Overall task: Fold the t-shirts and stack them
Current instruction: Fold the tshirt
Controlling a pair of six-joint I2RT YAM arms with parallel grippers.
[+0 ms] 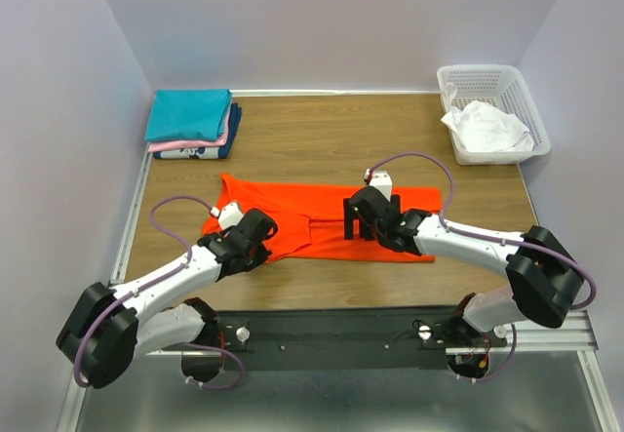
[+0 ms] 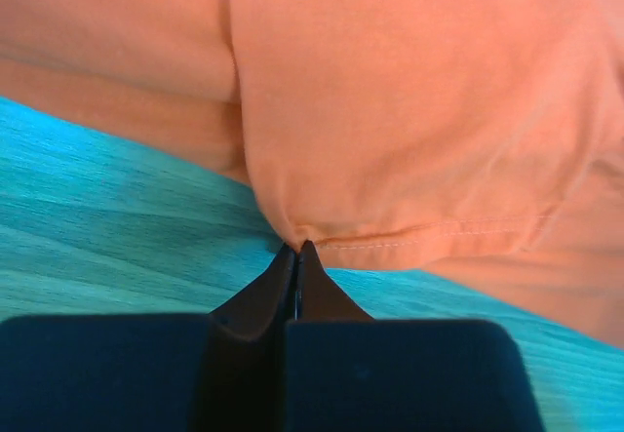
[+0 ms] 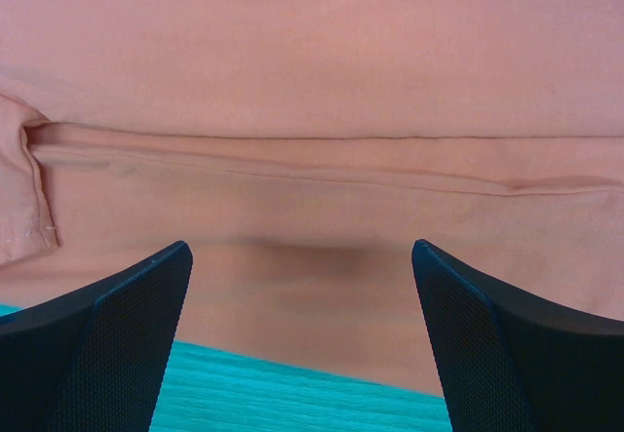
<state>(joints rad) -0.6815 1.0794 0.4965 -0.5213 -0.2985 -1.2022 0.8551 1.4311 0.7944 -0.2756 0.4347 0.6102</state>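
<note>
nearest the arm bases, the left fingers [image 2: 297,256] are pressed together, with a hemmed corner of the orange-red t-shirt [image 1: 322,208] pinched between their tips and the cloth drawn to a small peak there. this is at the shirt's near left edge, low over the wooden bench [image 1: 322,139]. the right fingers [image 1: 357,227] are spread wide and hold nothing. they point down over the right half of the same shirt, where a long folded seam runs across the cloth just beyond them. whether their tips touch the cloth cannot be told. the orange-red t-shirt lies across the middle of the bench as a wide band, left to right, partly folded. farther back, in the far left corner, a folded stack sits well apart from it: a teal t-shirt [image 1: 190,112] on top, a pink t-shirt [image 1: 219,142] under it, a navy t-shirt [image 1: 235,125] showing at the right edge, and a white t-shirt [image 1: 180,153] at the bottom. in the far right corner stands a white lattice basket [image 1: 478,69] with crumpled white cloth [image 1: 487,128] inside.
</note>
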